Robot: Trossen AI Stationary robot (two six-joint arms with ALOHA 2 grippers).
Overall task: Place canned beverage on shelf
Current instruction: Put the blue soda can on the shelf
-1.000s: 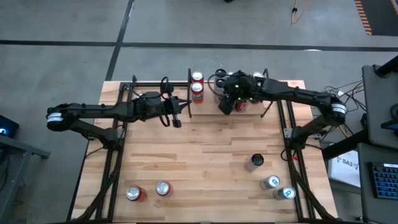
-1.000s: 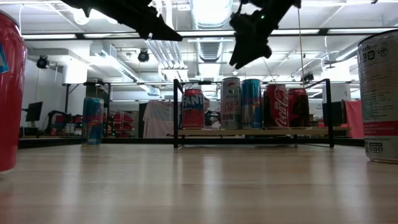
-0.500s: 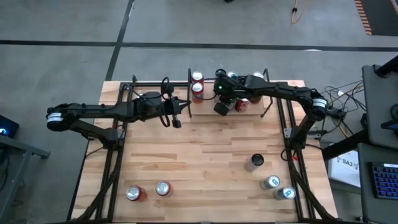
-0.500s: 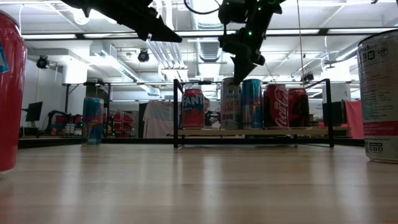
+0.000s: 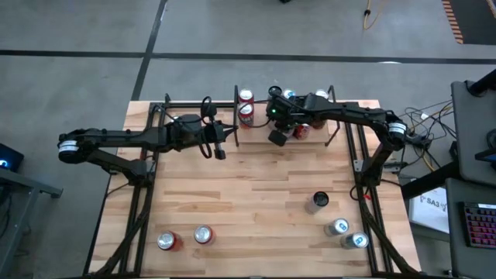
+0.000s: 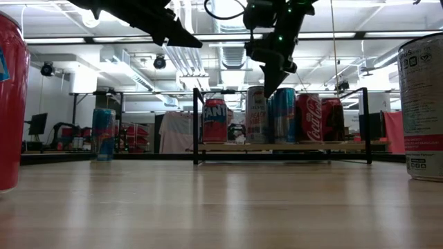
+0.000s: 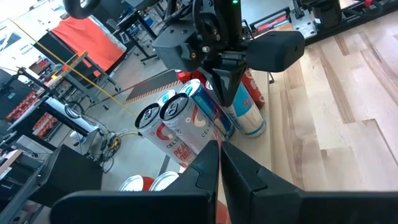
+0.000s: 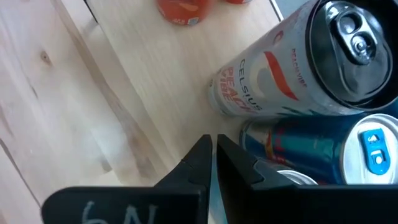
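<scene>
The shelf stands at the table's far edge, with several cans upright on its board: orange Fanta, white Celsius, blue and red cola. My right gripper is shut and slants down from above. Its tips are at the near side of the Celsius and blue cans. My left gripper is shut, holds nothing and hovers level above the table, left of the shelf. My right gripper has its shut fingertips right beside the blue can's wall, coming from above and the near side. Whether they touch it cannot be told.
More cans stand on the tabletop: two red ones near the front left and three at the front right. The shelf's black side rails rise at both ends.
My right gripper has sunk toward the cans on the shelf, tipped more steeply downward, and its fingers have come together into one point. The left arm has kept still.
</scene>
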